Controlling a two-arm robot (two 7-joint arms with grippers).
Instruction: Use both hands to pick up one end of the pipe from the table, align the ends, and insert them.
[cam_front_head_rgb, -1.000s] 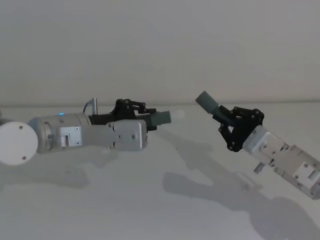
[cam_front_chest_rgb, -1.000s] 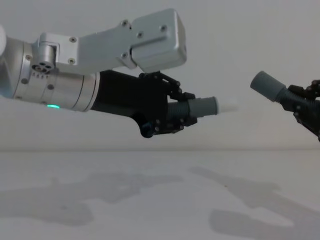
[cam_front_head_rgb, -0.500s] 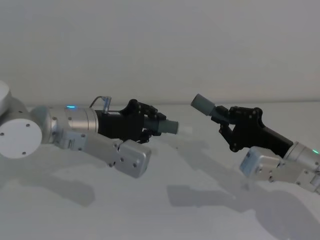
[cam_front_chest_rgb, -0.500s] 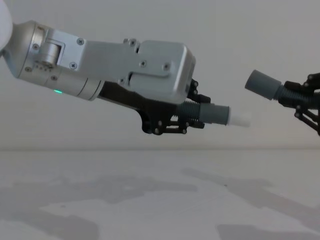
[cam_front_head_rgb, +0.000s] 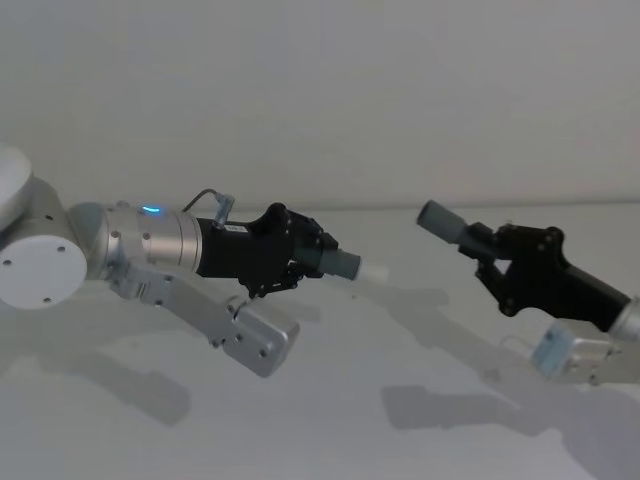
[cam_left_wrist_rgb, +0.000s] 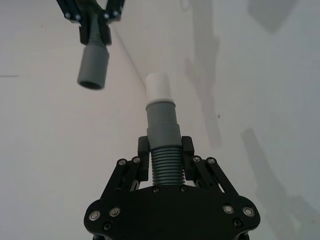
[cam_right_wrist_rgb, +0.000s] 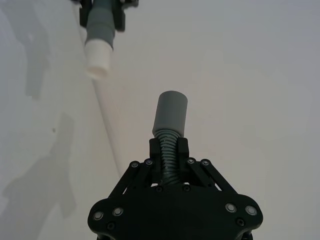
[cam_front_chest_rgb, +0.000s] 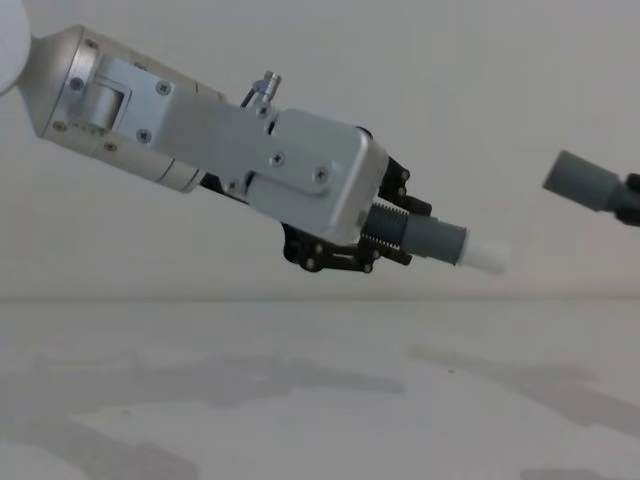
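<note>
Short ribbed hose piece (cam_left_wrist_rgb: 164, 167) gripped in the left end effector (cam_front_head_rgb: 310, 255), its white-tipped cuff (cam_front_chest_rgb: 450, 245) pointing right and slightly down. The second hose piece (cam_right_wrist_rgb: 169, 150), in the right end effector (cam_front_head_rgb: 482, 245), aims its plain grey cuff (cam_front_head_rgb: 440, 220) back, well apart.

Dim light from above (soft grey shadows (cam_front_head_rgb: 440, 408)) across the table (cam_front_head_rgb: 300, 440).

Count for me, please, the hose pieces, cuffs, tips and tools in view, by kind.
Hose pieces: 2, left piece and right piece.
Cuffs: 2, left cuff and right cuff.
Tips: 1, white tip.
Tools: 2, left tool and right tool, each shut on its piece.
Total: 7.
</note>
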